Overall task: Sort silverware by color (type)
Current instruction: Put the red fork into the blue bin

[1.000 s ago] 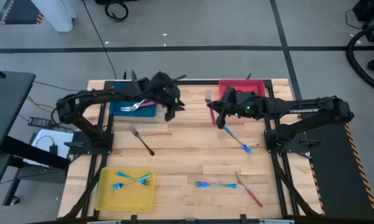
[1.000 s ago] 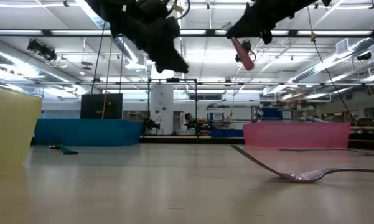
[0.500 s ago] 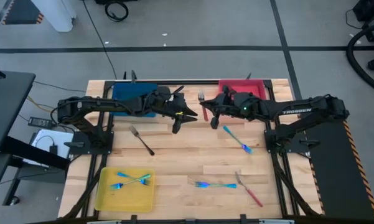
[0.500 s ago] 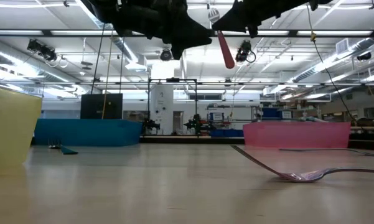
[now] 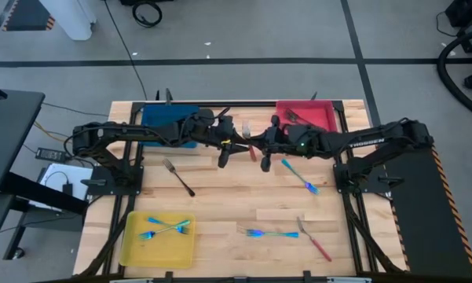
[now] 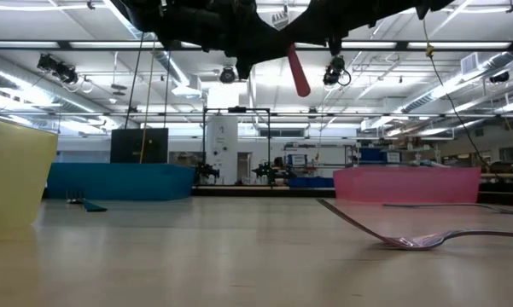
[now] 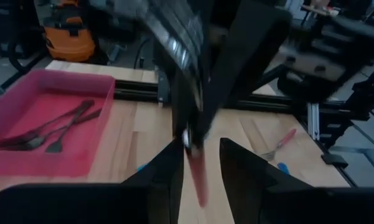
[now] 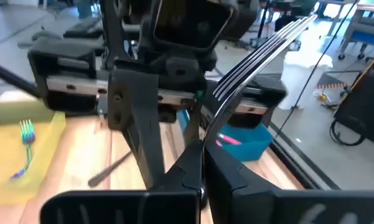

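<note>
The right gripper pinched a slim, stiff red-handled metal fork — light, likely slippery — beside the left gripper's spread fingers.

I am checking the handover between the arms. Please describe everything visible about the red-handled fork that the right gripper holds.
The red-handled fork has silver metal tines and a slim red handle. The right gripper is shut on its neck, holding it in the air above mid-table. It hangs tilted, handle down. The handle sits between the open fingers of the left gripper, which has not closed on it.
</note>
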`<action>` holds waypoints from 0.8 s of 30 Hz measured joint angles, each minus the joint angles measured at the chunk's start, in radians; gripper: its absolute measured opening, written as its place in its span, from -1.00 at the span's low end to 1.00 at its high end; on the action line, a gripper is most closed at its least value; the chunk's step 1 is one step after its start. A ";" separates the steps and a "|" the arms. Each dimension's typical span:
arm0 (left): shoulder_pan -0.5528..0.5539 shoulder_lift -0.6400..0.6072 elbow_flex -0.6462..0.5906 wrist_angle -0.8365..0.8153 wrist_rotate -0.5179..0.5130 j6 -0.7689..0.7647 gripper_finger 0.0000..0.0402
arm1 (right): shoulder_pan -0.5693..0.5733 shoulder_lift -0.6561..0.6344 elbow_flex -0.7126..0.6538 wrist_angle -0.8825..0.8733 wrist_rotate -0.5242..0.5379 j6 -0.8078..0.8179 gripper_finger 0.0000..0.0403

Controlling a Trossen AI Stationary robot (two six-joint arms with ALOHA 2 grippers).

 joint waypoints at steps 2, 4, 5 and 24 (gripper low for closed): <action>0.000 0.000 0.000 0.001 0.000 0.001 -0.48 | 0.005 0.015 0.000 0.004 -0.002 0.010 -0.95; 0.000 0.000 0.000 -0.001 0.000 0.000 -0.48 | 0.011 0.033 0.000 0.027 -0.001 0.012 -0.95; 0.000 0.000 0.000 0.000 0.000 0.001 -0.48 | 0.012 0.040 0.001 0.036 -0.001 0.012 -0.95; 0.000 0.000 0.000 -0.006 0.009 0.010 -0.85 | 0.012 0.055 0.000 0.077 -0.002 -0.019 -0.93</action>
